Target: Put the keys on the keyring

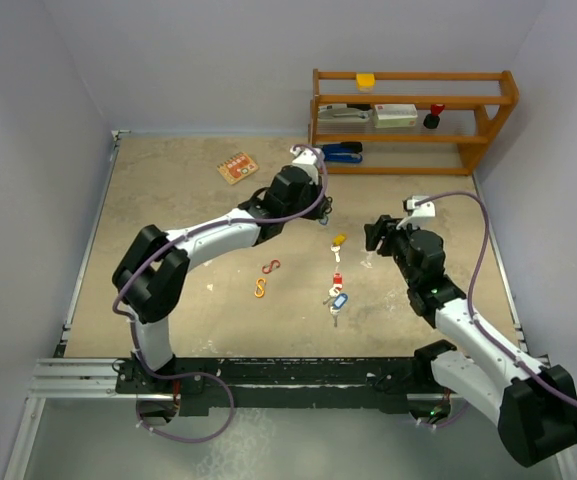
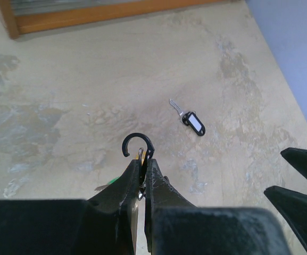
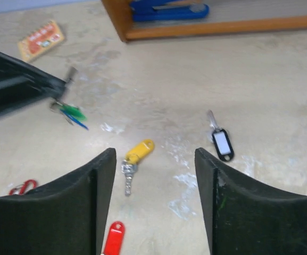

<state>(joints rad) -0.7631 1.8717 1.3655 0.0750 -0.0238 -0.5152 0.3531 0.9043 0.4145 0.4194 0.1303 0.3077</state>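
My left gripper (image 2: 142, 162) is shut on a black hook-shaped keyring (image 2: 138, 139), held well above the table. A green tag (image 2: 110, 182) hangs below its fingers; in the right wrist view green and blue tags (image 3: 72, 113) dangle there. My right gripper (image 3: 154, 156) is open and empty, hovering to the right of a yellow-tagged key (image 3: 137, 154) that lies on the table. A key with a black-framed white tag (image 3: 221, 141) lies just right of that key, and a red tag (image 3: 113, 239) lies below. From above, the yellow key (image 1: 339, 241), red key (image 1: 337, 281) and blue key (image 1: 338, 299) lie between the two arms.
Two S-shaped clips, red (image 1: 271, 266) and orange (image 1: 260, 288), lie left of the keys. A wooden shelf (image 1: 488, 125) with a blue stapler (image 1: 343, 152) stands at the back right. An orange card (image 1: 237, 167) lies at the back.
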